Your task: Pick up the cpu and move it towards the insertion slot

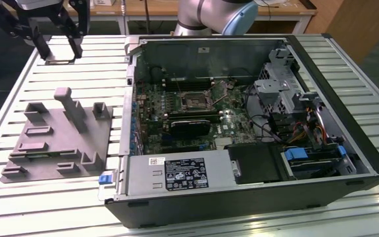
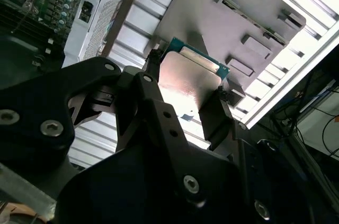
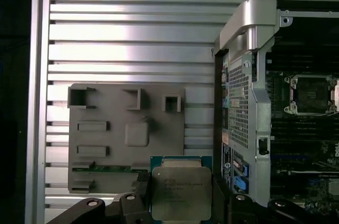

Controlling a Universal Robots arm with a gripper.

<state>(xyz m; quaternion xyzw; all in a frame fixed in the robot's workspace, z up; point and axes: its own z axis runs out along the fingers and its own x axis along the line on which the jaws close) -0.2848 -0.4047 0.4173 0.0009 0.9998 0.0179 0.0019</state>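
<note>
slatted metal table (image 1: 45, 207) — grey fixture block (image 1: 57, 143), open computer case (image 1: 255, 197)

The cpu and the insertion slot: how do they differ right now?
The cpu has a silvery metal top with a green rim; the insertion slot has a dark centre inside a silvery frame. The cpu is clamped in the gripper above the slatted table, beside the grey fixture; the slot sits fixed on the board inside the computer case. Both are square and look similar in size.

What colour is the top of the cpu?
Silvery metal on the cpu, with a teal-green rim; clearest in the first wrist view.
</note>
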